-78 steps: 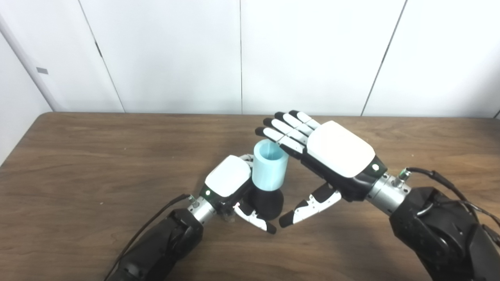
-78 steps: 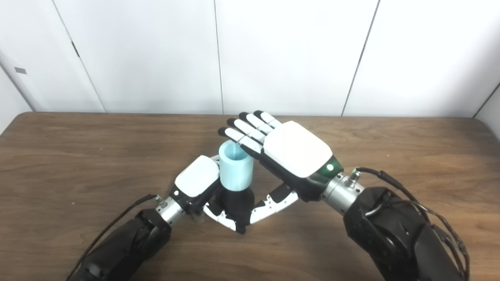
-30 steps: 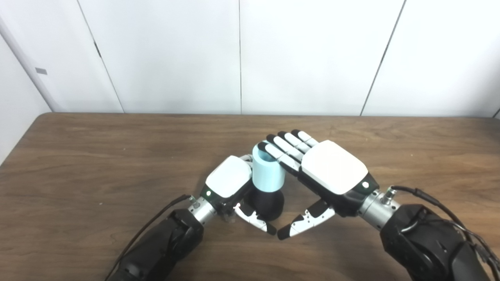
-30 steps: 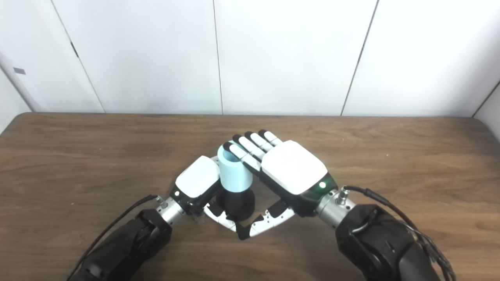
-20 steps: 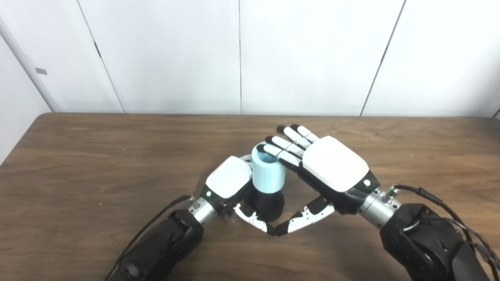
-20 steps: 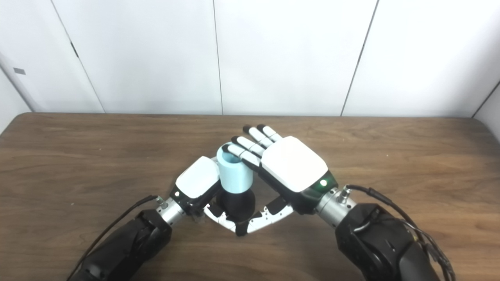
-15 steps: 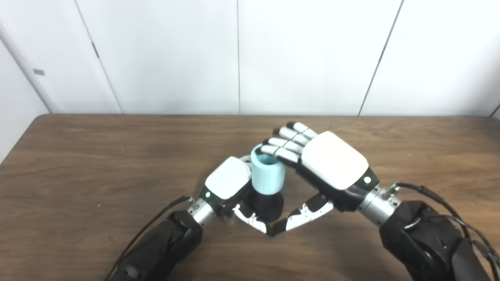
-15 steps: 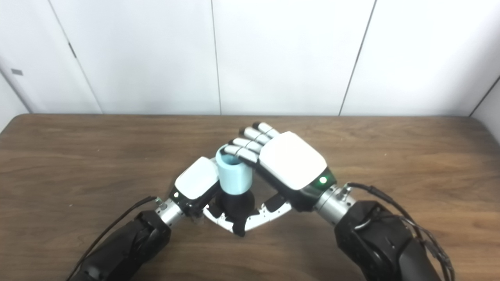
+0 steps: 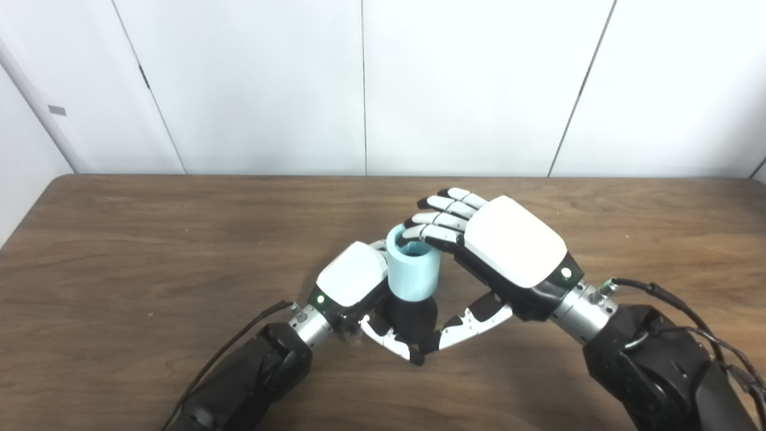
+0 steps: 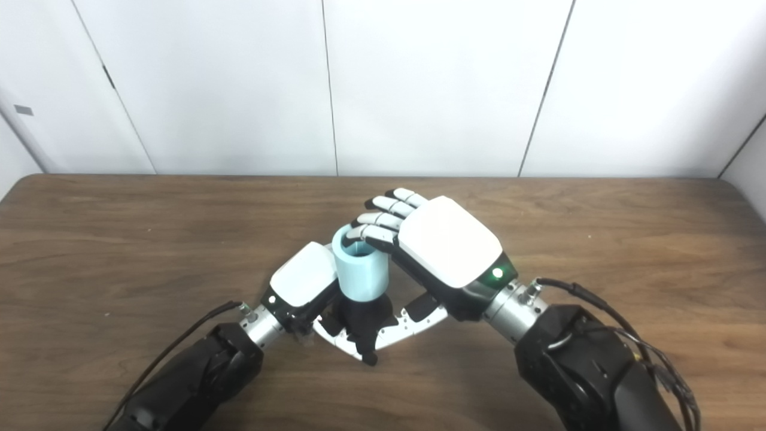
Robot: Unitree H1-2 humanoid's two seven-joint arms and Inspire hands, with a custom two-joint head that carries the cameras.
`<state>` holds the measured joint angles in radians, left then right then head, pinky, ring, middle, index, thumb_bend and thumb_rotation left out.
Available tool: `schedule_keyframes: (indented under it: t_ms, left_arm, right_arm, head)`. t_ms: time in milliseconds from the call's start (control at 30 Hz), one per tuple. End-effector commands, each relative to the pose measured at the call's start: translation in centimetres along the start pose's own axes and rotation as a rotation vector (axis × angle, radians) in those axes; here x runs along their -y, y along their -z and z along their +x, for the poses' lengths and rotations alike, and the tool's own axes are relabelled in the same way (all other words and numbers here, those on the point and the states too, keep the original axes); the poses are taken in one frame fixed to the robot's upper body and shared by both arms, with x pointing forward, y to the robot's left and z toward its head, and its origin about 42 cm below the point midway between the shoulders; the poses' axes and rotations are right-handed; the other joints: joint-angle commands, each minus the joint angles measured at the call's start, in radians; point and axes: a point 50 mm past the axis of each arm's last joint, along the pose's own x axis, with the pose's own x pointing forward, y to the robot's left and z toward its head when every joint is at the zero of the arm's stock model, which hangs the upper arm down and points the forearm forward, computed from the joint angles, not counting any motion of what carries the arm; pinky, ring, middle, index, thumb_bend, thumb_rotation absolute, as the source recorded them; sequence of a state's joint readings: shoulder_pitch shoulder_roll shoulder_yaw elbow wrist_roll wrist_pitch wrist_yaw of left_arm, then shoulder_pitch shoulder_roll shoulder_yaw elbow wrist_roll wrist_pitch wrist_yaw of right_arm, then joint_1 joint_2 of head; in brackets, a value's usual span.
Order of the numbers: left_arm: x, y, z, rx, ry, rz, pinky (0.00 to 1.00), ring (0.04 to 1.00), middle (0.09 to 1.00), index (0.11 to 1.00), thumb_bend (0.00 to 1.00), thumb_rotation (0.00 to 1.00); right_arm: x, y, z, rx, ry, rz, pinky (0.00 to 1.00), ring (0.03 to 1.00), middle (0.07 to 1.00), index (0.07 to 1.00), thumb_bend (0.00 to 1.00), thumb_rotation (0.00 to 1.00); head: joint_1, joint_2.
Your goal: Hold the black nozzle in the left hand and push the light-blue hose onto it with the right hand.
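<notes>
Left eye view: right hand (image 9: 508, 251) fingers curl over the light-blue hose (image 9: 412, 270) rim; press straight down while left hand (image 9: 353, 284) clamps the black nozzle (image 9: 410, 317).

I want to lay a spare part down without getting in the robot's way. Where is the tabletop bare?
The brown wooden table is bare left of the left hand, right of the right hand, and behind both toward the white wall. It is crowded at centre, around the light-blue hose and black nozzle.
</notes>
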<state>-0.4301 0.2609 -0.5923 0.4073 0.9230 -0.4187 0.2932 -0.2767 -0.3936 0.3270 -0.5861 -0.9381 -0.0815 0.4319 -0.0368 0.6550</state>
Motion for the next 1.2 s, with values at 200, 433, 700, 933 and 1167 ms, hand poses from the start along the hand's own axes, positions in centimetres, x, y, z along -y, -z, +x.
schedule_keyframes:
  t_ms: [200, 433, 700, 933, 1167]
  left_arm:
    - [13.57, -8.70, -9.45, -0.099, 0.296, -0.334, 0.77, 0.504, 0.473, 0.495, 0.52, 0.00]
    - [13.56, -8.66, -9.38, -0.103, 0.306, -0.334, 0.78, 0.509, 0.471, 0.498, 0.52, 0.00]
    - [13.68, -8.60, -9.39, -0.104, 0.305, -0.333, 0.78, 0.510, 0.470, 0.499, 0.52, 0.00]
    - [13.65, -8.53, -9.40, -0.100, 0.299, -0.329, 0.77, 0.505, 0.472, 0.496, 0.52, 0.00]
    - [13.57, -8.65, -9.38, -0.101, 0.303, -0.327, 0.77, 0.514, 0.475, 0.494, 0.52, 0.00]
  right_arm:
    - [-2.55, -0.35, -1.67, 0.032, -0.211, -0.004, 0.91, 0.923, 0.841, 0.800, 0.95, 0.80]
    - [-2.59, -0.31, -1.73, 0.037, -0.200, 0.009, 0.92, 0.931, 0.858, 0.819, 0.93, 0.78]
    - [-2.46, -0.47, -1.61, 0.037, -0.164, 0.027, 0.91, 0.932, 0.885, 0.949, 0.93, 0.78]
    - [-2.46, -0.59, -1.54, 0.034, -0.152, 0.035, 0.93, 0.934, 0.896, 0.974, 0.92, 0.79]
    - [-2.61, -0.99, -1.63, 0.048, -0.155, 0.036, 0.90, 0.925, 0.886, 0.966, 0.92, 0.79]
  head:
    - [-0.005, -0.001]
    - [-0.005, -0.003]
    - [-0.006, -0.004]
    - [-0.007, -0.005]
    - [-0.007, -0.003]
